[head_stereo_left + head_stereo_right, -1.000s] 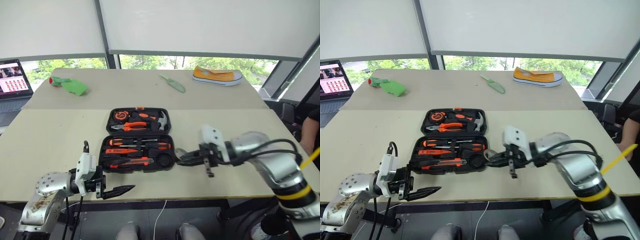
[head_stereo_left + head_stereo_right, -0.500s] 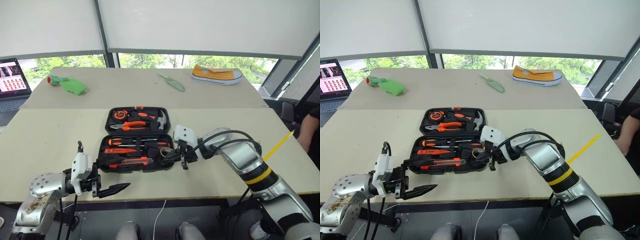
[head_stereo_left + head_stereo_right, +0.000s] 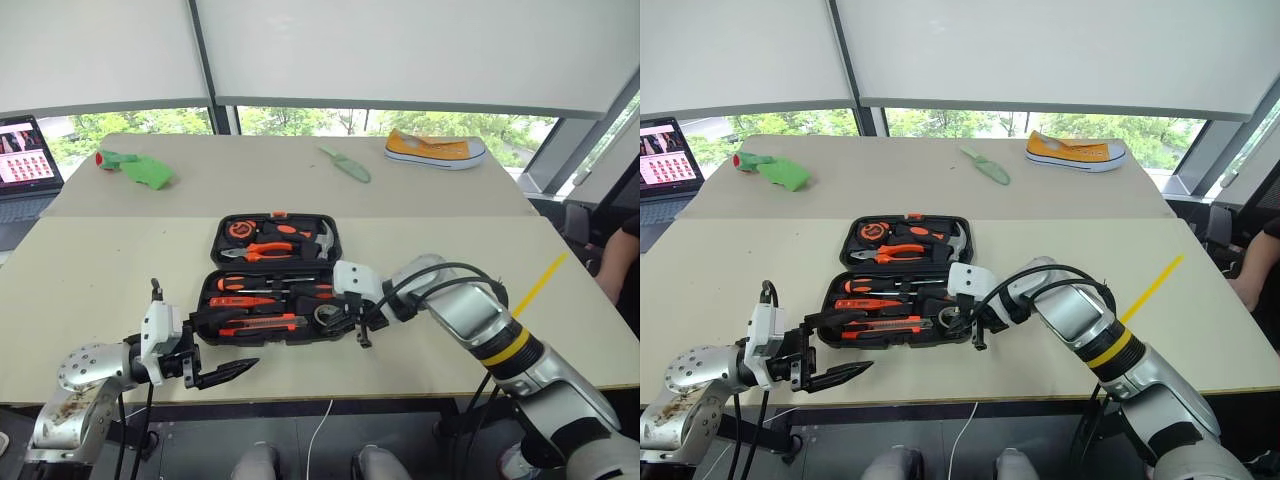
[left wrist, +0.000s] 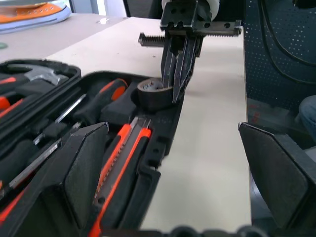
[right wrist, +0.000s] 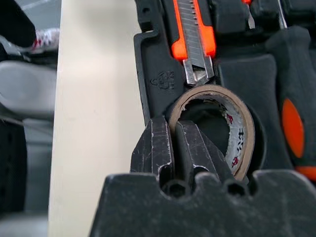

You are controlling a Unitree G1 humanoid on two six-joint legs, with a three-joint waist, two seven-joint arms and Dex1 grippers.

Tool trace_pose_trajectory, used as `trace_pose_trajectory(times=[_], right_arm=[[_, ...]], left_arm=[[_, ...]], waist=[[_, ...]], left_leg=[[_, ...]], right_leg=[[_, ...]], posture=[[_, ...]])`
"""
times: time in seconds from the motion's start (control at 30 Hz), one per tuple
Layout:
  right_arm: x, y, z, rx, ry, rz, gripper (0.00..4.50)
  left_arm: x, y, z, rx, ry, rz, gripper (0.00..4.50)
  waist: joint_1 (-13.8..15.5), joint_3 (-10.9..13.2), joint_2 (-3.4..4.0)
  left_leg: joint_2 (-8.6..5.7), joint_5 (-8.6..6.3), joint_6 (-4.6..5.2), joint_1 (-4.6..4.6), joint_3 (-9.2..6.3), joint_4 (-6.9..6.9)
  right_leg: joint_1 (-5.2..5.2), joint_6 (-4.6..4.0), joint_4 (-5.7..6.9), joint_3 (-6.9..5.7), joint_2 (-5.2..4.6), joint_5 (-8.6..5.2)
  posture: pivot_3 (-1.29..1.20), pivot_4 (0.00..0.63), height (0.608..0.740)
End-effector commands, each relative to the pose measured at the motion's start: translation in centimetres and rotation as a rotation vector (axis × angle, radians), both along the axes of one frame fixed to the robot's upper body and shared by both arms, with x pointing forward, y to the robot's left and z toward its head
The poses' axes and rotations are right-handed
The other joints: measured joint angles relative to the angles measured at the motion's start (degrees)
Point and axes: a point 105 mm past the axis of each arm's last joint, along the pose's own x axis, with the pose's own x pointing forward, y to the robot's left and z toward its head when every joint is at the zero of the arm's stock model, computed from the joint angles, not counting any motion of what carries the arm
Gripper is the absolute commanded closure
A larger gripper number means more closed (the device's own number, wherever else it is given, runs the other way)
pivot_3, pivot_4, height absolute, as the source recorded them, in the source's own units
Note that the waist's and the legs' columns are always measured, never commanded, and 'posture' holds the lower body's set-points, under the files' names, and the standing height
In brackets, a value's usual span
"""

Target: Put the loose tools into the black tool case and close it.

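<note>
Pale wooden tabletops (image 3: 90,280) stood below a band of windows with drawn blinds. Near the front edge the black tool case (image 3: 275,280) lay open, its textured plastic halves flat and its long axis running left to right. The loose tools (image 3: 262,300) sat in moulded slots, their slim steel shafts and orange-and-black handles parallel to that axis; the utility knife (image 5: 193,39) pointed its blade at a cardboard-cored tape roll (image 5: 217,128) in the right-hand corner. The right gripper (image 3: 962,322) was clenched, its black fingers pinching the roll's wall between them. The left gripper (image 3: 222,372) hung released over the tabletop just inside the table's front edge, jaws spread wide and empty, pointing toward the case.
</note>
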Motion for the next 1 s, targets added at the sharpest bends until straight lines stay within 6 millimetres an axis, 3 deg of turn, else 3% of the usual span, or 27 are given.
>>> trace_pose_trajectory(times=[0.03, 0.17, 0.37, 0.4, 0.47, 0.57, 0.73, 0.87, 0.9, 0.93, 1.0], right_arm=[[0.1, -0.1, -0.9, -0.024, 0.033, -0.017, 4.42], [1.2, -0.5, -0.9, -0.057, 0.009, -0.062, 4.42], [0.6, -0.3, -0.4, -0.065, 0.063, -0.031, 4.42], [0.3, 0.0, 0.0, -0.054, 0.071, -0.012, 3.7], [0.4, 0.9, 1.1, 0.011, 0.049, 0.0, 3.26], [-0.5, 1.0, 3.1, 0.053, 0.043, 0.082, 2.18], [-0.7, -0.3, 5.6, 0.129, 0.045, 0.11, 2.18], [0.7, -2.4, 6.6, 0.209, 0.022, 0.038, 2.18], [1.3, -2.8, 6.5, 0.219, 0.002, 0.011, 2.68], [1.9, -3.2, 6.2, 0.231, -0.007, -0.028, 2.9], [3.4, -3.7, 5.2, 0.236, -0.079, -0.094, 3.57]], left_arm=[[0.0, 0.0, 0.4, 0.005, -0.034, 0.003, 0.0], [0.0, 0.0, 0.3, 0.009, -0.03, 0.006, 0.0], [-0.1, 0.1, 0.1, 0.017, -0.029, 0.014, 0.0], [-0.1, 0.2, 0.1, 0.017, -0.031, 0.018, 0.0], [-0.1, 0.4, 0.2, 0.015, -0.034, 0.029, 0.0], [0.4, 1.0, 0.5, 0.01, -0.053, 0.077, 0.0], [1.7, 2.5, 1.4, -0.042, -0.064, 0.183, 0.0], [3.8, 4.7, 2.4, -0.073, -0.085, 0.331, 0.0], [4.3, 5.2, 2.4, -0.061, -0.097, 0.366, 0.0], [5.0, 6.0, 2.5, -0.055, -0.101, 0.415, 0.5], [6.6, 8.0, 2.6, -0.045, -0.106, 0.546, 1.07]], waist=[[0.0, 0.0, 0.0], [0.0, 0.0, 0.0], [0.1, 0.0, 0.0], [0.2, 0.0, 0.0], [0.3, 0.0, 0.0], [0.2, 0.0, 0.0], [0.2, 0.0, 0.0], [0.4, 0.0, 0.0], [0.5, 0.0, -0.01], [0.5, 0.0, -0.01], [0.5, 0.0, -0.03]], left_leg=[[0.0, 0.0, 0.0, 0.0, 0.0, 0.0], [0.0, 0.0, 0.0, 0.0, 0.0, 0.0], [0.0, 0.01, -0.01, 0.0, 0.0, 0.01], [0.0, 0.01, -0.01, 0.0, 0.0, 0.01], [-0.01, 0.01, -0.01, 0.0, 0.01, 0.02], [0.0, 0.0, -0.01, -0.03, 0.02, 0.0], [0.01, -0.01, 0.0, -0.05, 0.01, -0.03], [0.01, 0.0, -0.01, -0.03, 0.01, 0.0], [0.0, 0.01, -0.02, -0.03, 0.0, 0.0], [0.0, 0.01, -0.02, -0.03, 0.0, 0.01], [0.0, 0.02, -0.03, -0.02, 0.01, 0.01]], right_leg=[[0.0, 0.0, 0.0, 0.0, 0.0, 0.0], [-0.01, 0.0, 0.0, 0.0, 0.0, 0.0], [0.0, 0.0, 0.01, 0.0, -0.01, 0.01], [0.0, 0.0, 0.01, -0.01, -0.02, 0.01], [-0.01, 0.0, 0.01, 0.0, -0.03, 0.01], [-0.06, 0.0, 0.0, -0.01, -0.02, 0.01], [-0.06, 0.0, 0.01, -0.02, 0.0, 0.01], [-0.03, 0.01, 0.0, -0.03, -0.02, 0.01], [-0.03, 0.01, 0.0, -0.04, -0.01, 0.01], [-0.03, 0.01, 0.0, -0.04, -0.01, 0.02], [0.0, 0.02, -0.01, -0.03, -0.01, 0.02]], posture=[[0.0, 0.15, 0.74], [0.0, 0.15, 0.74], [0.0, 0.15, 0.74], [0.0, 0.15, 0.74], [0.0, 0.15, 0.74], [0.0, 0.15, 0.74], [0.0, 0.15, 0.74], [0.0, 0.15, 0.74], [0.0, 0.15, 0.74], [0.0, 0.15, 0.74], [0.0, 0.15, 0.74]])
